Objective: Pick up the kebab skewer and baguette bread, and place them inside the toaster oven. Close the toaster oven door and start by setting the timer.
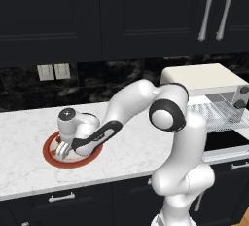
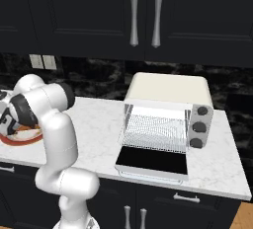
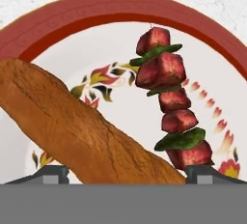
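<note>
Bread point(image 3: 82, 131) and skewer point(image 3: 171, 102) are seen lying side by side on a red-rimmed plate point(image 3: 120, 10) in the hand view, the loaf running diagonally and the skewer standing to one side of it, their near ends close together. The gripper point(image 3: 126, 172) is held low over the plate with its two finger tips point(image 3: 53, 174) set wide apart; the near end of the loaf falls between the tips and that of the skewer is at the right tip, but nothing is clamped, and whether either tip touches food cannot be told. In the left base view the gripper point(image 1: 62, 151) is seen lowered onto the plate point(image 1: 51, 158), which rests on the white marble counter point(image 1: 24, 137), well apart from the oven point(image 1: 209, 86). In the right base view the cream oven point(image 2: 168, 109) is shown on the counter point(image 2: 99, 119) with its door point(image 2: 152, 161) folded down flat and open, the wire rack point(image 2: 155, 132) exposed inside and three dark knobs point(image 2: 199, 127) stacked at its right. Part of the plate point(image 2: 20, 138) is seen at the left edge, behind the arm.
</note>
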You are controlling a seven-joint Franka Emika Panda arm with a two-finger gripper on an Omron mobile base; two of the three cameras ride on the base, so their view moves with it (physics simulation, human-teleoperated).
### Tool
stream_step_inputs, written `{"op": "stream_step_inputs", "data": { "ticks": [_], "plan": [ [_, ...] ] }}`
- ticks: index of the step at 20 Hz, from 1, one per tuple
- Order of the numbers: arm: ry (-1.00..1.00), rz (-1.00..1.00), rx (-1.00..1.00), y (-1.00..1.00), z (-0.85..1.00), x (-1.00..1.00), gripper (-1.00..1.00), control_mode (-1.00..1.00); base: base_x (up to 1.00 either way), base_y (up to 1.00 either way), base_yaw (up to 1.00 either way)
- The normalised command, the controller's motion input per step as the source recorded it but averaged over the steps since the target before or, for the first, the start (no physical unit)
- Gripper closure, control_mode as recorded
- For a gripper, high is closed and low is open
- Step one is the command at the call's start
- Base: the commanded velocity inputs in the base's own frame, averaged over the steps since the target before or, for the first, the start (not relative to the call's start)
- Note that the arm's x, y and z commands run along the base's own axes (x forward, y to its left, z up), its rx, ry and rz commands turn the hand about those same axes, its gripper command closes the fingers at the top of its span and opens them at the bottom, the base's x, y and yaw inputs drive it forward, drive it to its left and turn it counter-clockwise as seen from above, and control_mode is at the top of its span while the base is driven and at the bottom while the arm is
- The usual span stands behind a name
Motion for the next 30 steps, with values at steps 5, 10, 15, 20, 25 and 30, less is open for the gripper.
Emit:
{"op": "stream_step_inputs", "data": {
  "ticks": [5, 10, 15, 20, 25, 30],
  "plan": [
    [0.00, 0.19, 0.00, 0.00, -0.56, -0.07, -1.00, -1.00, 0.00, 0.00, 0.00],
    [0.00, 0.12, 0.03, -0.01, -0.42, -0.06, -1.00, -1.00, 0.00, 0.00, 0.00],
    [-0.02, 0.02, 0.00, 0.00, -0.10, -0.08, -1.00, -1.00, 0.00, 0.00, 0.00],
    [-0.01, 0.00, 0.00, -0.06, 0.00, -0.01, 1.00, -1.00, 0.00, 0.00, 0.00],
    [-0.07, 0.00, 0.01, -0.11, 0.06, -0.20, 1.00, -1.00, 0.00, 0.00, 0.00],
    [-0.20, 0.00, 0.03, -0.45, 0.78, -0.76, 1.00, -1.00, 0.00, 0.00, 0.00]
  ]
}}
